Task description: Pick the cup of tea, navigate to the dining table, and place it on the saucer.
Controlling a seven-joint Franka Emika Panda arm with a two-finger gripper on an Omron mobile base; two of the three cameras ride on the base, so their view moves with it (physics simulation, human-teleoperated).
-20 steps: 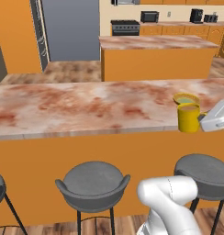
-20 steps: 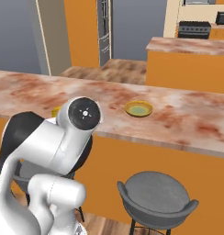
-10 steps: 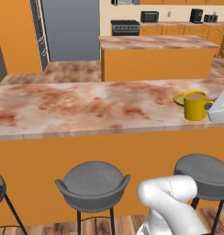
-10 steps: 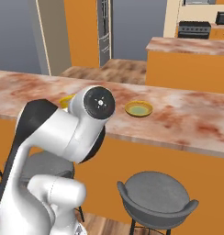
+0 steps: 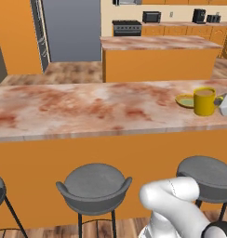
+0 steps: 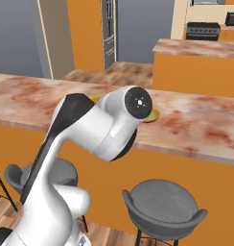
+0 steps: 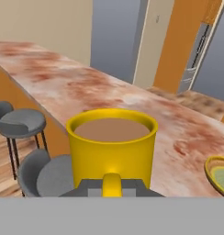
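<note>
The yellow cup of tea (image 5: 204, 101) hangs well above the marbled dining table (image 5: 87, 107), just right of the yellow saucer (image 5: 184, 100) and apart from it. My gripper (image 5: 226, 105) comes in from the right edge and is shut on the cup. In the hand view the cup (image 7: 112, 146) stands upright with brown tea inside. Its handle faces me between the dark fingertips of the gripper (image 7: 111, 186). The saucer (image 7: 220, 174) lies at the lower right. In the right base view my arm hides the cup, and the saucer (image 6: 153, 115) peeks out behind it.
Grey bar stools (image 5: 93, 185) stand along the near side of the dining table. A shorter marble-topped island (image 5: 157, 58) stands behind it, with a grey fridge (image 5: 71, 30) and a stove (image 5: 128, 27) farther back.
The gripper has carried the cup to the right and a little farther back, from in front of the saucer to its right side. The saucer and the base have not moved.
</note>
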